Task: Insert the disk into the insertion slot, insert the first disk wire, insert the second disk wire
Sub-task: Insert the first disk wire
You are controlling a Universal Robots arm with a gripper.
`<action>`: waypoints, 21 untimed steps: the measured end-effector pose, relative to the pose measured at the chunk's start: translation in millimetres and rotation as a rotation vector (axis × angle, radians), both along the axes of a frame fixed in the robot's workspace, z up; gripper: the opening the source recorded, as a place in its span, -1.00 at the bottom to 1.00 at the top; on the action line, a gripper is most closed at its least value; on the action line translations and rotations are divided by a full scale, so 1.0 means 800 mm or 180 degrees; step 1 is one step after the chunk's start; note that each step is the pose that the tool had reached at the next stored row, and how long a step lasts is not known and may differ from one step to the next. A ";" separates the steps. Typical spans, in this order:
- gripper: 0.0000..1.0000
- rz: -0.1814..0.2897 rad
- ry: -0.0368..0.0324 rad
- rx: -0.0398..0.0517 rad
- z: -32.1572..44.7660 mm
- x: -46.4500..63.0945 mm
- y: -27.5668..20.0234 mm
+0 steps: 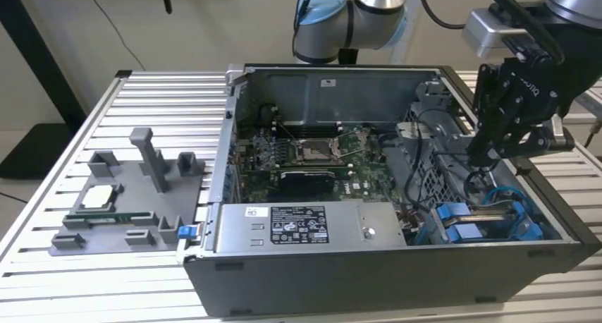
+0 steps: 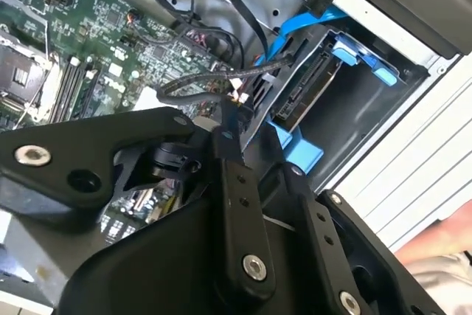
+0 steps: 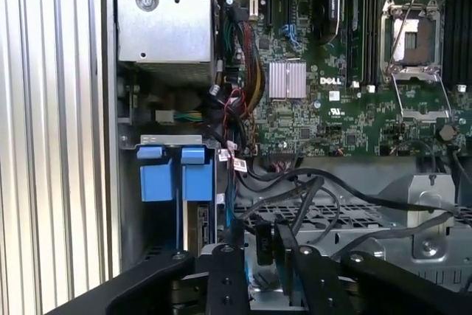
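The disk (image 2: 310,90) sits in its bright blue carrier (image 1: 470,224) inside the insertion slot (image 2: 354,119), at the case's front corner on the exterior view's right. Its blue tabs (image 3: 177,175) show beside the slot's grey wall, and the disk's edge (image 3: 200,225) is just below them. My gripper (image 1: 491,152) hangs over the case just behind the slot. Its black fingers (image 3: 228,263) are closed on the black connector of a disk wire (image 3: 262,243). The wire's black cable (image 2: 214,79) trails back toward the motherboard. The gripper tip (image 2: 223,125) is a short way from the disk's connector end.
A grey power-supply box (image 1: 301,224) with a white sticker fills the case's front. The green motherboard (image 1: 301,154) lies behind it. Loose black cables (image 3: 332,197) cross a perforated metal cage beside the slot. A grey fixture plate (image 1: 123,196) with parts lies at the exterior view's left.
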State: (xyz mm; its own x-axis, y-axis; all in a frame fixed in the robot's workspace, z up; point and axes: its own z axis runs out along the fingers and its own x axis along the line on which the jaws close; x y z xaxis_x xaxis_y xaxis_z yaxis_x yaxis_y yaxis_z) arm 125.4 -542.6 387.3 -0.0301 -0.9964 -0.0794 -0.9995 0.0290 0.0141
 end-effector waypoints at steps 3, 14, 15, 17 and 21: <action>-1.00 0.0000 -0.0001 0.0017 -0.0008 0.000 0.0001; -1.00 0.0000 -0.0001 0.0019 -0.0009 0.000 0.0000; -1.00 0.0000 -0.0001 0.0019 -0.0009 0.000 0.0000; -1.00 0.0000 -0.0001 0.0019 -0.0012 0.000 0.0000; -1.00 0.0000 0.0013 0.0018 -0.0019 0.006 -0.0017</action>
